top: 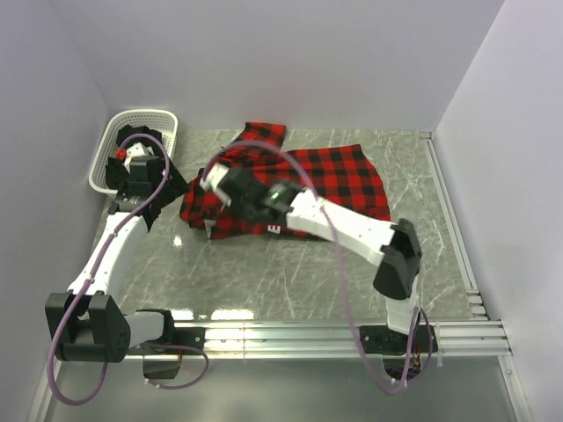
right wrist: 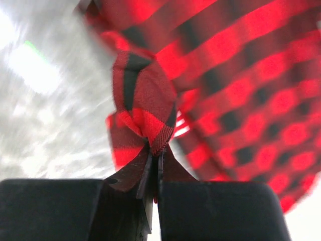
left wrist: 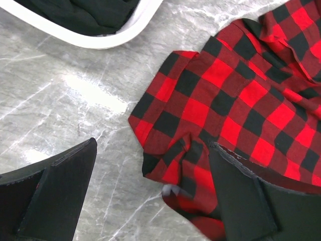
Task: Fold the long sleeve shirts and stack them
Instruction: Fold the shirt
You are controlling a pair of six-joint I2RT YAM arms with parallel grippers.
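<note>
Two claws differ: right gripper (right wrist: pixel 154 168) pinches a flannel (right wrist: pixel 235 90) fold, left gripper (left wrist: pixel 150 201) gapes; a slow, taut lift should serve.

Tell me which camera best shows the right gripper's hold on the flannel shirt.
The right wrist view: the right gripper is shut on a bunched fold of the flannel shirt, seen close. The top view shows it over the shirt, grip hidden. The left wrist view shows a large part of the shirt.

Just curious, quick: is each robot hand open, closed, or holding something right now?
Left gripper: open, holding nothing.
Right gripper: closed on the red checked shirt.
</note>
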